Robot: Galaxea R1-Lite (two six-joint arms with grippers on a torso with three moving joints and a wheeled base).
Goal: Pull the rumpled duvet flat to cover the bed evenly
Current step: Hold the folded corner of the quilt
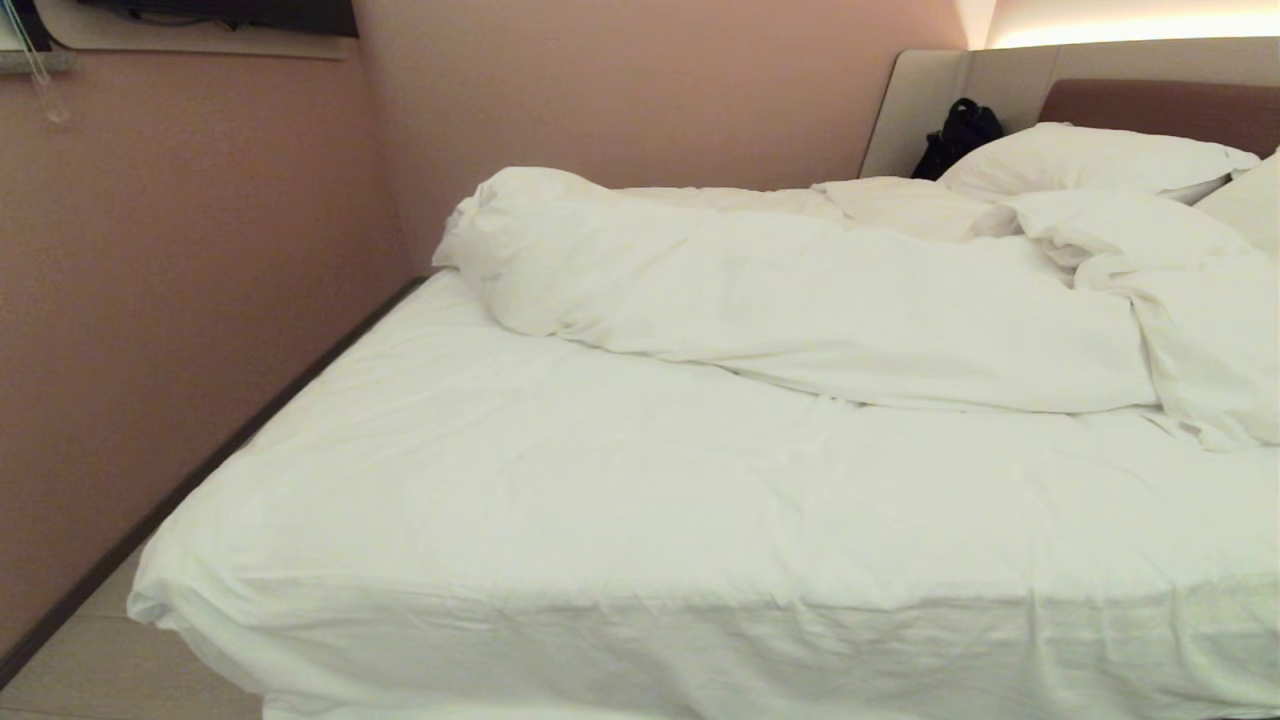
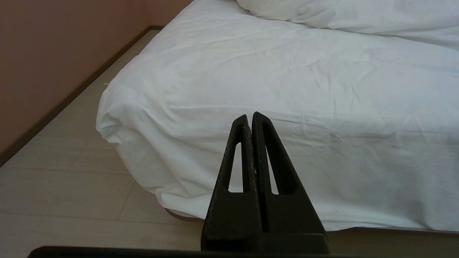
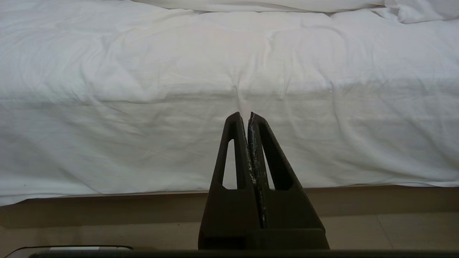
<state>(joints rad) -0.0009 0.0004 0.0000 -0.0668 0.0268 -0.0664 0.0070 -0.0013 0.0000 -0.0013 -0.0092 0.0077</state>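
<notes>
Right now the duvet lies bunched across the head half of the bed, far beyond both pinched-shut, empty claws (left claw, right claw) waiting by its foot edge.

White bedding in a dusty-pink room.
The duvet is plain white with no pattern, as are the bed sheet and the pillows. Behind the pillows, a brown headboard sits in a beige surround, beside a black bag. Both grippers are matte black: left gripper, right gripper.
</notes>
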